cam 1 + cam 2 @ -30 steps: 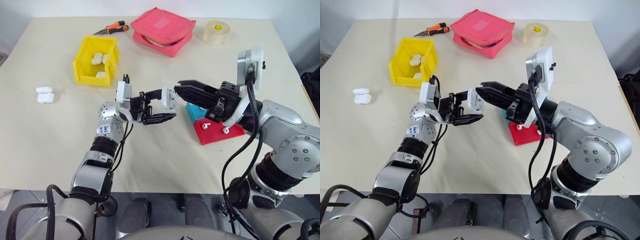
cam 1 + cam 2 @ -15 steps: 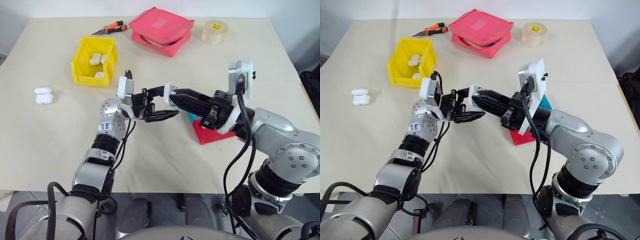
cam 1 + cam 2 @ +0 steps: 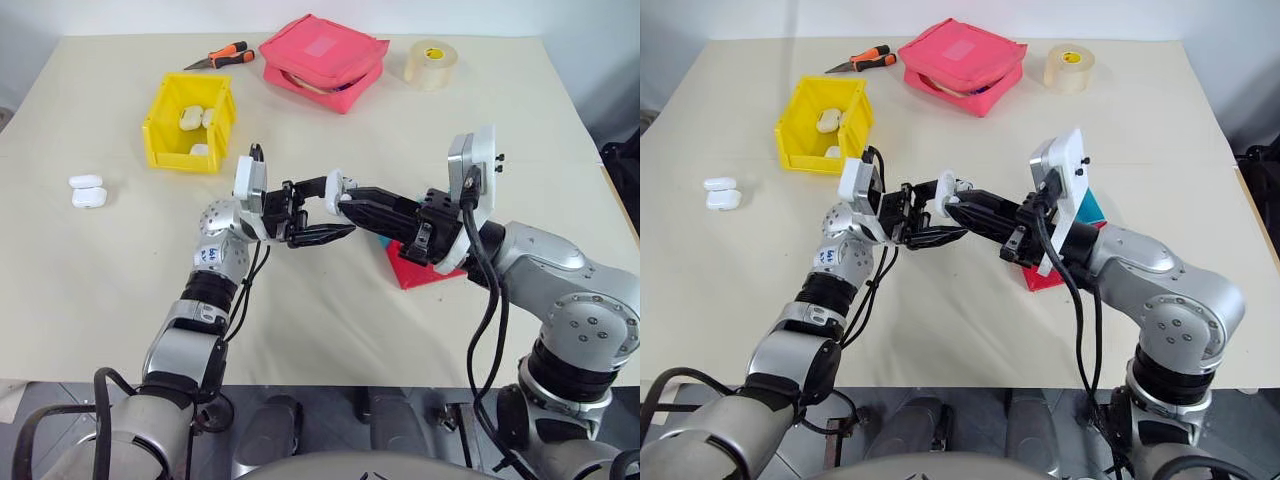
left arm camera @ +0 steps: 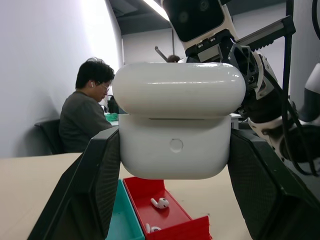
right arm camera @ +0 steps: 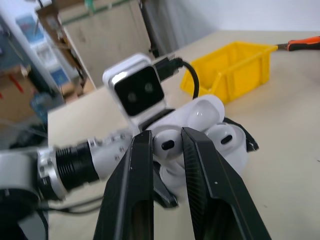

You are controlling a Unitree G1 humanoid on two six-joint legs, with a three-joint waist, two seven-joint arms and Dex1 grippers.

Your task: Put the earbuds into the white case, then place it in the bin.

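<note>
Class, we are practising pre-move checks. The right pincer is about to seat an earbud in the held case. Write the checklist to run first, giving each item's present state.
1. Left pincer shut on the white case: ok.
2. Case lid flipped open: ok.
3. Right pincer gripping an earbud at the case's mouth: ok.
4. Earbud's stem lined up with its socket: cannot tell.
5. Second earbud already sitting in the case: ok.
6. Yellow bin open-topped with room left: ok.
</note>
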